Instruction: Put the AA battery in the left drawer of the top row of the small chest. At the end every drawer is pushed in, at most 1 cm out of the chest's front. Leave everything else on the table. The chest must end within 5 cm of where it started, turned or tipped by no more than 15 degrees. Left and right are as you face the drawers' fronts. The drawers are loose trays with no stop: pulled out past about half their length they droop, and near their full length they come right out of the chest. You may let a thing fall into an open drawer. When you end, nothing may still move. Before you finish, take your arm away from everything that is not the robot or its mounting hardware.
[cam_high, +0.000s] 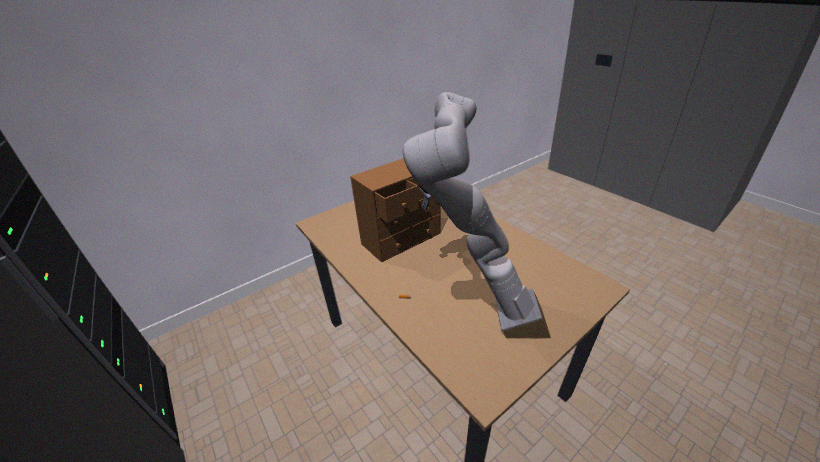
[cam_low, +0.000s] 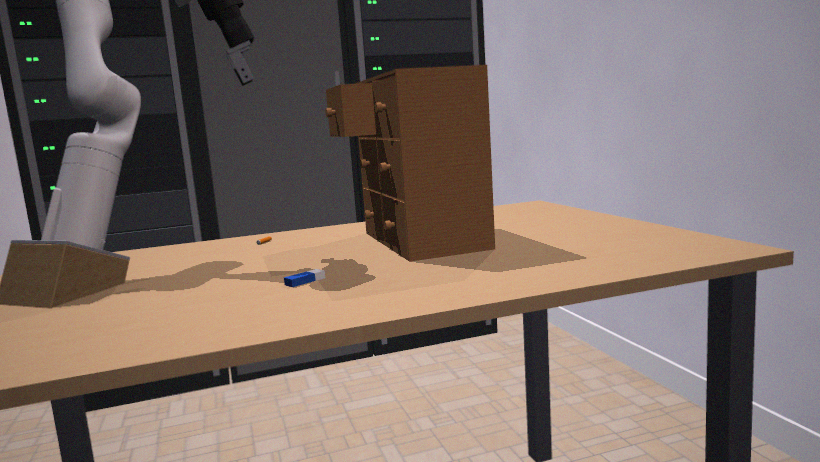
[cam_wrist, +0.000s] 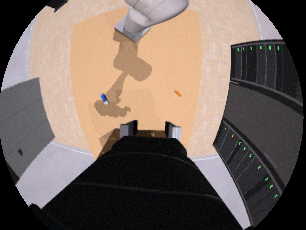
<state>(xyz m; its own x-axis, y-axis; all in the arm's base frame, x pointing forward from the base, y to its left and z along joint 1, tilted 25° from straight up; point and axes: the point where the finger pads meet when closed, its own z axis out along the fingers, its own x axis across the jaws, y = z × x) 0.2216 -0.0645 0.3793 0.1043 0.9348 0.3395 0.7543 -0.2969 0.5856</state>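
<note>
A small orange AA battery (cam_low: 263, 239) with a grey tip is seen lying flat on the light brown wooden table (cam_low: 401, 298). It is shaped like a tiny stick. In the top view it is only a thin orange dash (cam_high: 404, 296). In the wrist view it is a small orange speck (cam_wrist: 177, 94), far below the gripper and a little to one side.

The dark two-finger gripper (cam_low: 242, 67) is held high in the air, and its jaws are spread as wide as they can go. Nothing is held between them. In the wrist view two grey fingertips are seen pointing down at the table, with part of the brown chest between them.

A small brown wooden chest with six drawers (cam_low: 441, 160) is placed on the table, off to the side of the gripper and lower than it. The top left drawer (cam_low: 348, 109) is pulled out partway, and its round knob is seen on the front. The other drawers are shut. The gripper is not touching the chest or the drawer.

A little blue and grey block (cam_low: 302, 278) is seen on the table below the gripper, in the arm's shadow. It is well apart from the battery.

The grey robot arm (cam_low: 91, 149) is fixed to a base (cam_high: 534, 323) at the table's edge.
</note>
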